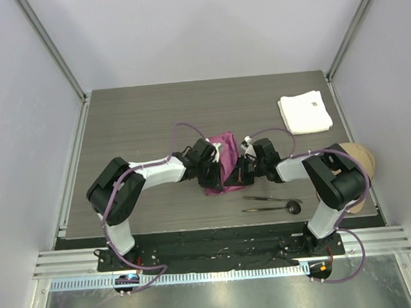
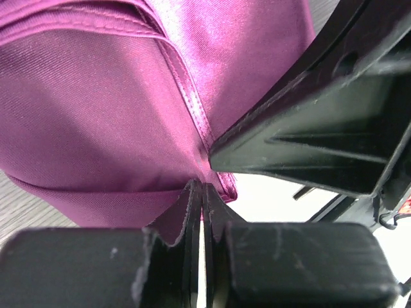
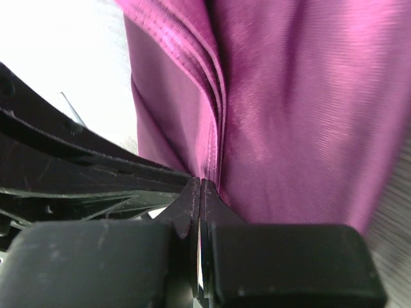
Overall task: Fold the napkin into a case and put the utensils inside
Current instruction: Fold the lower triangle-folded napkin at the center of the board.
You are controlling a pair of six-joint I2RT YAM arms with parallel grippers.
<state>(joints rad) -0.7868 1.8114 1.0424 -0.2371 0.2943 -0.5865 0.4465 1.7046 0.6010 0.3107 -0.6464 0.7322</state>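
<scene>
The magenta napkin (image 1: 224, 161) is bunched in folds at the table's middle, between the two grippers. My left gripper (image 1: 212, 170) reaches in from the left; its wrist view shows the jaws (image 2: 202, 189) shut on a hemmed edge of the napkin (image 2: 96, 115). From the right, my right gripper (image 1: 240, 167) pinches the napkin's stitched folds (image 3: 289, 115), its jaws (image 3: 201, 186) shut on them. The two grippers sit nearly tip to tip. Two dark utensils lie nearer the front edge: a thin piece (image 1: 267, 198) and a spoon (image 1: 282, 207) with a round black head.
A folded white cloth (image 1: 305, 113) lies at the back right of the grey table (image 1: 134, 130). A beige rounded object (image 1: 358, 164) sits past the table's right edge by the right arm. White walls and metal rails close in the sides.
</scene>
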